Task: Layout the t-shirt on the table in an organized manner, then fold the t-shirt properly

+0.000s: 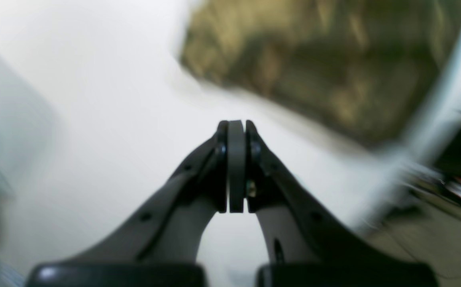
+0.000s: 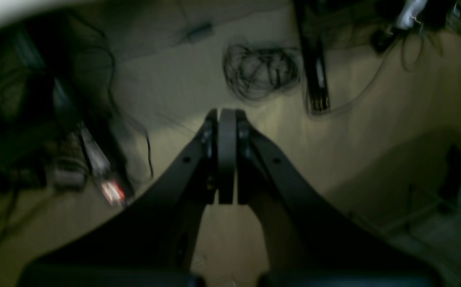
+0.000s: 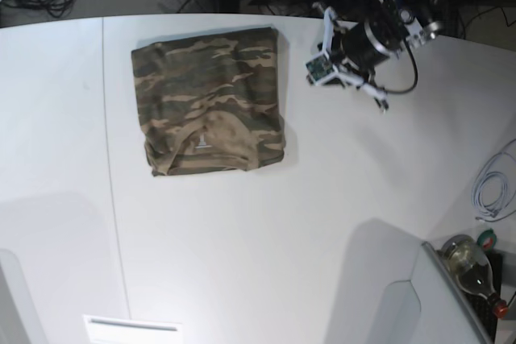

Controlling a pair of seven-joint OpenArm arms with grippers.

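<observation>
At the near edge of the base view a glass bottle [image 3: 466,262] is seen lying off the desk's right corner, with a coil of pale cable [image 3: 493,189] just beyond it; the white desk [image 3: 266,239] is crossed by a thin dark seam running front to back on its left part. Farther back, left of centre, the t-shirt [image 3: 210,101] is laid flat in a folded, roughly square block of camouflage cloth, its tan collar turned toward the near edge. The left gripper [image 1: 236,131] is held above bare desk near the far right side, apart from the shirt; its jaws are pressed together on nothing. The right gripper [image 2: 227,119] is only partly seen at the far left corner of the base view, over a dim floor strewn with cables [image 2: 260,71]; its jaws are likewise closed and empty.
</observation>
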